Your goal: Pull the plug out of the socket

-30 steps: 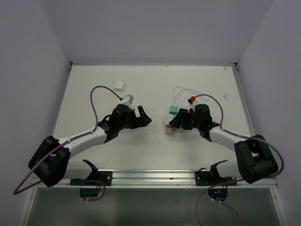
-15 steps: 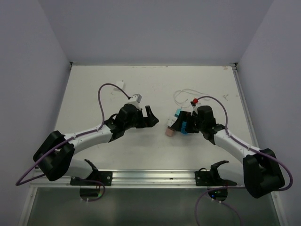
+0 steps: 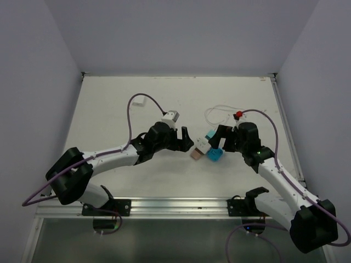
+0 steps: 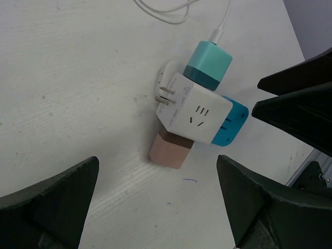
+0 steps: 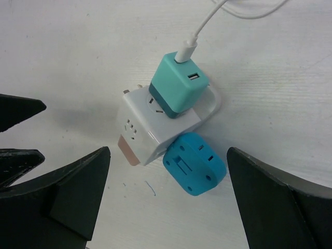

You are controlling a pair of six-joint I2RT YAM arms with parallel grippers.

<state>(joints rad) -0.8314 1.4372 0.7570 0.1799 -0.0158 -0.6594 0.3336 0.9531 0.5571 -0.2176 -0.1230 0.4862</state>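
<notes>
Left gripper (image 3: pixel 187 141) swung right across the worktop (image 3: pixel 164 176), now just beside the socket (image 3: pixel 201 145), right gripper (image 3: pixel 220 140) drawn back slightly.

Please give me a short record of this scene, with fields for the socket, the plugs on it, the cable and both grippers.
socket: white cube, lying on the table
plugs on socket: teal plug, blue plug, pink plug
cable: white cable, entering the teal plug
left gripper: open, beside the socket, not touching
right gripper: open, on the opposite side, not touching
task state: no plug pulled off yet
</notes>
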